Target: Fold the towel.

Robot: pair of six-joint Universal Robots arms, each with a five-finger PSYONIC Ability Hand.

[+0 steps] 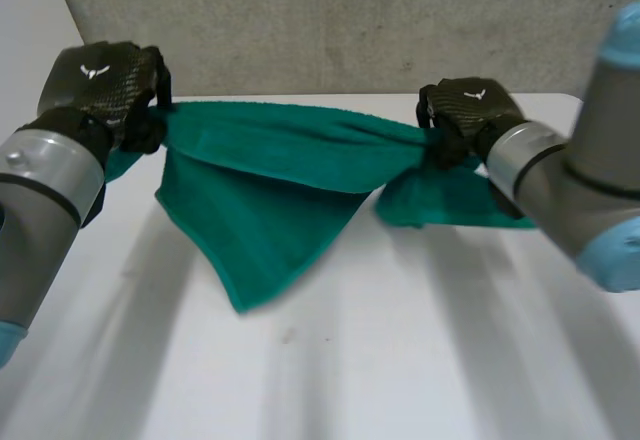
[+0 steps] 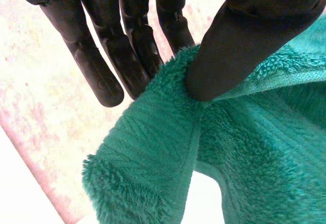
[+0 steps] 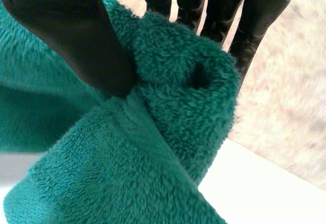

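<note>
Two black hands hold a green towel (image 1: 262, 196) up between them over the far part of the white table (image 1: 400, 350), in front of a grey wall (image 1: 350, 20). The left hand (image 1: 108, 84) is at the towel's left end and the right hand (image 1: 463, 110) is at its right end, so the top edge runs as a bunched band from one hand to the other. Below that band the cloth drops in a wide sheet that narrows to a corner pointing toward the near side, left of the middle; I cannot tell whether that corner touches the table. A shorter flap of towel lies to the right of the sheet, under the right hand and its grey forearm, and a small bit of green shows just left of the left hand. In the left wrist view the thumb (image 2: 239, 40) presses a hemmed edge of the towel against the straight fingers (image 2: 104, 76), pinching it. In the right wrist view the thumb (image 3: 76, 40) digs into a thick gathered fold of towel and clamps it against the fingers (image 3: 252, 25) behind it.
</note>
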